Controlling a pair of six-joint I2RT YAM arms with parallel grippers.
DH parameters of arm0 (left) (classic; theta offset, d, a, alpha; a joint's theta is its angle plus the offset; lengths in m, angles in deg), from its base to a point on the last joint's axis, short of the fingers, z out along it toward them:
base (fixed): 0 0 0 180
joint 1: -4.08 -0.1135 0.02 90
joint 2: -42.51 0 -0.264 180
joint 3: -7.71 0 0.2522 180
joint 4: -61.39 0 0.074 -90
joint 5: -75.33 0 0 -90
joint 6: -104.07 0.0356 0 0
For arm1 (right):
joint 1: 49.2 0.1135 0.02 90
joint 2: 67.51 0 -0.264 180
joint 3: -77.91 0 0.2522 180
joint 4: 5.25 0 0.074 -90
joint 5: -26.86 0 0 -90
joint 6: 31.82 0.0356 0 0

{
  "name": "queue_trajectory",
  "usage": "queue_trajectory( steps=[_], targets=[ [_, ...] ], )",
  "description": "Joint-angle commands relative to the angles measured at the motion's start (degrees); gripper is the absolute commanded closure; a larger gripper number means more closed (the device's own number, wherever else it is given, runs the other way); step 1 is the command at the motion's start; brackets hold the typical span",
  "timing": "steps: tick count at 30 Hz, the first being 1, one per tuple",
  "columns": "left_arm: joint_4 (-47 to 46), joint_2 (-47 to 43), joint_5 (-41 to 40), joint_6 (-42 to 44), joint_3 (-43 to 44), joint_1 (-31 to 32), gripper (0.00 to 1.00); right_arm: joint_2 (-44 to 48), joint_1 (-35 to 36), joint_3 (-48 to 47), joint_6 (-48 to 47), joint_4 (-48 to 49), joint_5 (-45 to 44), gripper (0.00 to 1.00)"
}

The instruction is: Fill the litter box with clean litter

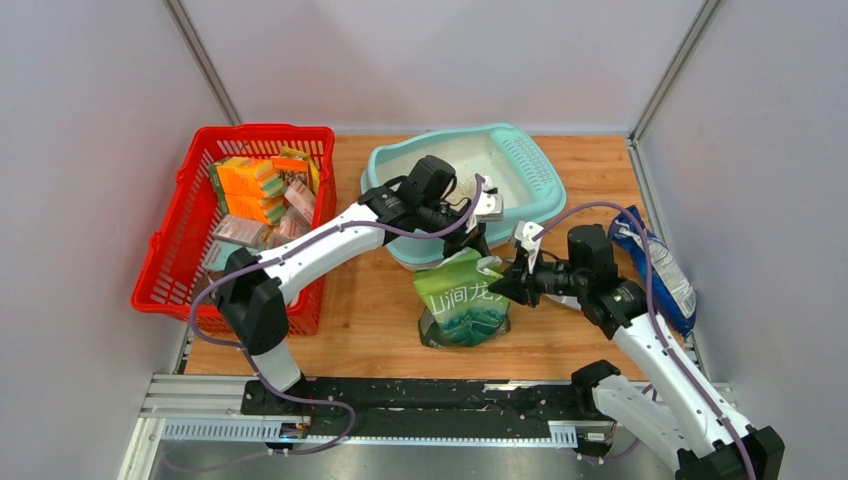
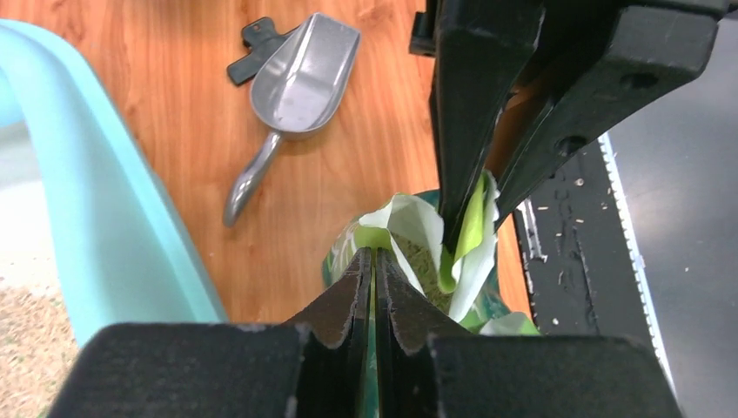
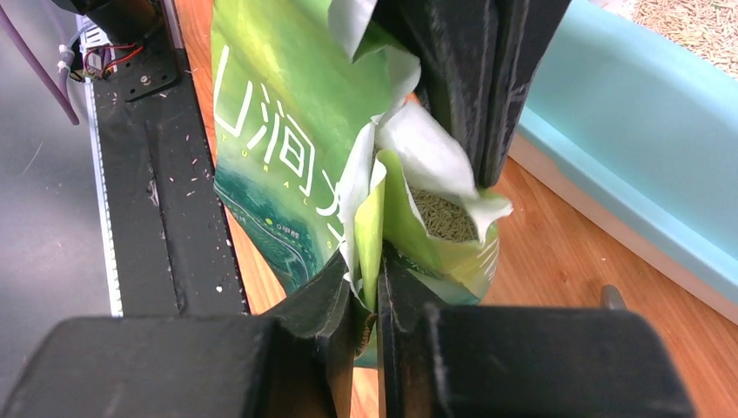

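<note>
Green bag (image 1: 463,300) of clean litter (image 3: 446,214) stands upright just this side of the litter box (image 1: 381,166), left gripper (image 2: 374,261) and right gripper (image 3: 367,280) each clamped on opposite lips of its open mouth, left arm nearer the box.

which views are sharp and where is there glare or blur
Top view: even soft light, all sharp, no glare. Left wrist view: scoop sharp with a pale sheen, left gripper up close slightly soft. Right wrist view: print on the bag and the litter in its mouth crisp, right gripper at the bottom slightly soft.
</note>
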Motion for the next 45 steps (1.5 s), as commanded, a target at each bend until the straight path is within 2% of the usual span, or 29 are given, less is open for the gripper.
queue_trajectory(
  steps=[1,6,17,19,20,22,28,31,35,41,45],
  targets=[
    [-4.6,0.9,6.0,-3.9,-0.7,1.1,0.89,-1.1,0.2,-3.2,-2.8,0.5,0.2,0.87],
    [-5.0,1.6,7.4,-5.0,-0.7,1.6,0.89,-2.4,0.1,-5.8,-6.1,-2.7,-1.1,0.87],
    [-5.2,2.4,12.4,-4.4,-0.2,1.6,0.95,-6.0,-0.4,-7.5,-3.3,-2.0,-4.0,0.88],
    [-4.9,2.8,13.4,-4.5,0.0,1.6,0.91,-7.1,-0.5,-8.3,-2.5,-1.5,-4.3,0.87],
    [-4.6,2.9,13.6,-4.9,0.2,1.6,0.8,-7.5,-0.5,-8.4,-1.2,-1.1,-4.4,0.87],
    [-4.0,3.2,14.8,-5.4,1.1,1.6,0.69,-8.3,-0.6,-8.4,0.2,-0.4,-5.3,0.87],
    [-3.0,4.5,16.4,-6.4,2.1,1.8,0.66,-9.3,-1.8,-8.5,4.4,2.1,-7.5,0.86],
    [-2.9,5.1,15.6,-6.8,2.0,1.8,0.69,-9.4,-1.8,-8.9,5.1,2.7,-9.1,0.79],
    [-3.8,5.1,14.0,-7.2,1.4,1.6,0.72,-8.6,-1.8,-10.5,0.6,-2.3,-8.6,0.66],
    [-5.7,5.2,14.4,-9.3,1.3,1.0,0.75,-5.7,-2.0,-12.9,-8.4,-9.4,-8.5,0.57],
    [-6.5,5.1,15.3,-10.7,1.7,1.0,0.76,-3.8,-1.8,-11.9,-12.2,-10.3,-9.8,0.5]
  ],
)
